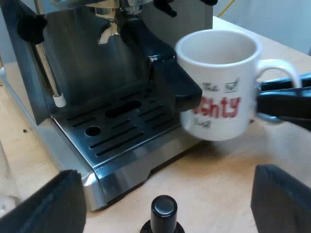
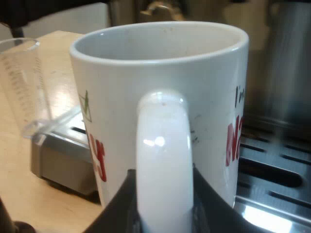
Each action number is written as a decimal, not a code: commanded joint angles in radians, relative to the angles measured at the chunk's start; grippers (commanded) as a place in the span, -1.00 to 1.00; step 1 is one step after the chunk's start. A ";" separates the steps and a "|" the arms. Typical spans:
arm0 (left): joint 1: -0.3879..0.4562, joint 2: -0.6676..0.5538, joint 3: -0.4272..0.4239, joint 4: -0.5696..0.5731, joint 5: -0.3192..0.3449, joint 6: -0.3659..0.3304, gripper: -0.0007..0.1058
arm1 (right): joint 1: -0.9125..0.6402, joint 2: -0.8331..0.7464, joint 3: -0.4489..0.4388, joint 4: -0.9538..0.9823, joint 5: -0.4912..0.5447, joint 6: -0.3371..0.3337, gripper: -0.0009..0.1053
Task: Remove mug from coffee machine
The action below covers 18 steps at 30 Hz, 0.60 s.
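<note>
On the white mug, the left wrist view gives you a small dark handwritten "The" beside a green ticked box. Beneath it are large red letters ending in "ghty", their start hidden, and under those a short dark word that cannot be made out. In the right wrist view the same mug shows you dark letters like "I'm" above a big red "N" on one side of its handle and a green tick above a red letter on the other, while the measuring glass bears fine scale lines with no readable numbers.
</note>
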<state>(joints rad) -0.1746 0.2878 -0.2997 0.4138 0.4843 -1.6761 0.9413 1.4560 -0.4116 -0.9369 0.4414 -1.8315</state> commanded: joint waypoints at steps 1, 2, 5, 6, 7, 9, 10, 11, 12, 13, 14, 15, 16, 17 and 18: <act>-0.005 -0.001 -0.001 -0.016 0.007 -0.010 0.36 | 0.001 -0.068 0.030 -0.047 0.013 -0.014 -0.98; -0.005 -0.001 -0.001 -0.016 0.007 -0.010 0.36 | 0.001 -0.092 0.051 -0.047 0.018 -0.022 -0.98; -0.005 -0.001 -0.001 -0.016 0.007 -0.010 0.36 | 0.001 -0.136 0.086 -0.047 0.031 -0.030 -0.98; -0.005 -0.001 -0.001 -0.016 0.007 -0.010 0.36 | 0.001 -0.148 0.094 -0.047 0.031 -0.030 -0.98; -0.005 -0.001 -0.001 -0.016 0.007 -0.010 0.36 | 0.001 -0.172 0.108 -0.047 0.031 -0.030 -0.98; -0.005 -0.001 -0.001 -0.016 0.007 -0.010 0.36 | 0.001 -0.202 0.128 -0.044 0.031 -0.030 -0.98; -0.005 -0.001 -0.001 -0.016 0.007 -0.010 0.36 | 0.001 -0.225 0.139 -0.034 0.034 -0.030 -0.98; -0.005 -0.001 -0.001 -0.016 0.007 -0.010 0.36 | 0.001 -0.251 0.145 -0.015 0.034 -0.030 -0.98; -0.005 -0.001 -0.001 -0.016 0.007 -0.010 0.36 | 0.001 -0.264 0.147 0.005 0.034 -0.030 -0.98; -0.005 -0.001 -0.001 -0.016 0.007 -0.010 0.36 | 0.001 -0.282 0.149 0.020 0.034 -0.033 -0.98; -0.005 -0.001 -0.001 -0.016 0.007 -0.010 0.36 | 0.001 -0.314 0.149 0.065 0.034 -0.033 -0.98; -0.005 -0.001 -0.001 -0.016 0.007 -0.010 0.36 | 0.001 -0.328 0.149 0.082 0.034 -0.033 -0.98; -0.005 -0.001 -0.001 -0.016 0.007 -0.010 0.36 | 0.001 -0.338 0.149 0.092 0.034 -0.033 -0.98; -0.005 -0.001 -0.001 -0.016 0.007 -0.010 0.36 | 0.001 -0.386 0.149 0.136 0.034 -0.035 -0.98; -0.005 -0.001 -0.001 -0.016 0.007 -0.010 0.36 | 0.001 -0.396 0.149 0.145 0.034 -0.035 -0.98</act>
<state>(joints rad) -0.1746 0.2878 -0.2997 0.4138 0.4843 -1.6761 0.9413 1.0841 -0.2557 -0.7579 0.4680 -1.8522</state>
